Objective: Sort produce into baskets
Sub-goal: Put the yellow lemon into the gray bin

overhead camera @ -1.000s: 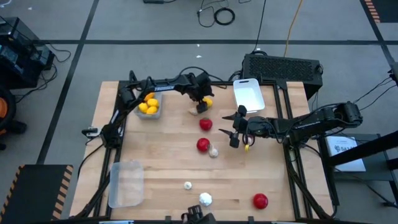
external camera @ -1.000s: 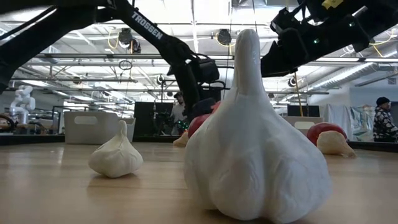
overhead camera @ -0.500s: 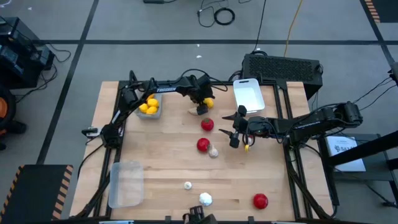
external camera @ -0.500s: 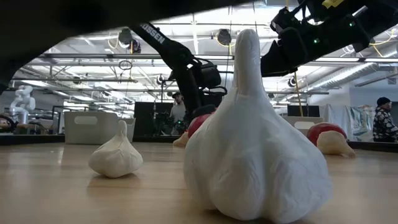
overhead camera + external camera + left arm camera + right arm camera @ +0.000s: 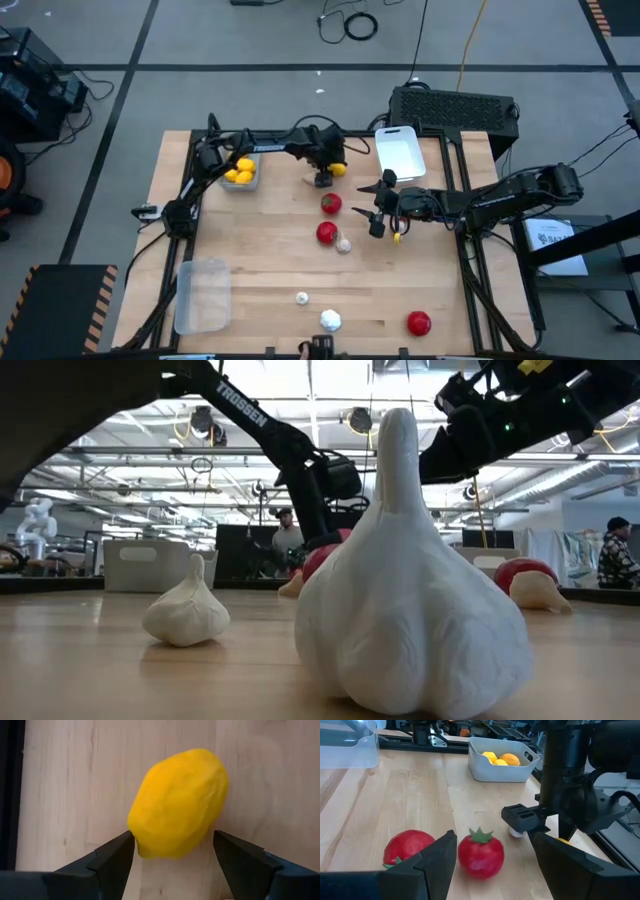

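The left gripper [image 5: 327,172] is set low over a lemon [image 5: 177,804] on the table [image 5: 260,250], with the jaws spread and one finger [image 5: 111,857] on each side of the fruit. In the left wrist view one finger appears to be at the peel and the other just beside it, so the lemon is bracketed but cannot be called held. It lies directly between the fingertips, tilted, its long axis running away from the gripper.

The lemon is judged light and firm, with a pebbled, slightly waxy skin that may slide under a hard pinch. Being oval, it is likely to roll or squirt out if taken near a tapered end; hold is best taken across the widest middle, with moderate pressure. No fragility is expected.

The grey basket [image 5: 240,183], already holding lemons, stands well off to the gripper's side.

The right gripper [image 5: 377,212] waits apart with its jaws open and nothing between them; two tomatoes [image 5: 481,856] lie just ahead of it.
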### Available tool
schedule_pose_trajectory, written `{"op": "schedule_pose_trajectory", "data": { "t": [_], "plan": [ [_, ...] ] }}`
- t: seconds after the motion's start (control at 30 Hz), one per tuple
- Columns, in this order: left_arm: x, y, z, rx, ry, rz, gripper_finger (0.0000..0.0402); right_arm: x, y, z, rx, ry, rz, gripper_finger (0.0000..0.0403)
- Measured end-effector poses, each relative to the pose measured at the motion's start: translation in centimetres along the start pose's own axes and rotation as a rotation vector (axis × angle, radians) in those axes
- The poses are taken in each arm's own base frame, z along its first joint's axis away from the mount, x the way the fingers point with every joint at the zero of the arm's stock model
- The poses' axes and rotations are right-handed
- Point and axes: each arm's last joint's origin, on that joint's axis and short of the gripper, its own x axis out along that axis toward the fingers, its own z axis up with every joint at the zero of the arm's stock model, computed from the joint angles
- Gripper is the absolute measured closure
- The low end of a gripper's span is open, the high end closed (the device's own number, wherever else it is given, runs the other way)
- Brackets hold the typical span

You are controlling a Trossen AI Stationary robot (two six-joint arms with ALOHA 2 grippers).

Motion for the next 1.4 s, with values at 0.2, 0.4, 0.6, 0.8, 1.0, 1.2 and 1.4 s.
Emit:
{"op": "schedule_pose_trajectory", "data": {
  "t": [0.2,0.4,0.6,0.8,1.0,1.2,1.4],
  "plan": [
    [-0.1,-0.9,0.0,0.094,0.067,0.057,0.0126,0.0,0.0,-0.1,-0.003,0.009,0.000,0.0148],
    [-0.2,-1.5,0.1,0.176,0.086,0.060,0.0126,0.0,0.0,-0.2,-0.001,0.015,0.001,0.0148],
    [-0.2,-1.5,0.7,0.247,0.068,0.134,0.0126,0.0,0.0,-0.2,-0.001,0.015,0.001,0.0148],
    [-0.2,-1.4,1.2,0.272,0.007,0.114,0.0126,0.0,0.0,-0.2,-0.001,0.015,0.001,0.0148],
    [-0.2,-1.7,1.7,0.289,-0.050,0.089,0.0126,0.0,0.0,-0.2,-0.003,0.020,0.001,0.0148],
    [-0.3,-2.1,2.0,0.303,-0.077,0.082,0.0126,0.0,0.0,-0.2,-0.002,0.021,0.001,0.0148],
    [-0.2,-2.2,1.8,0.255,-0.046,0.086,0.0126,0.0,0.0,-0.2,0.000,0.021,0.001,0.0148]
  ]
}}
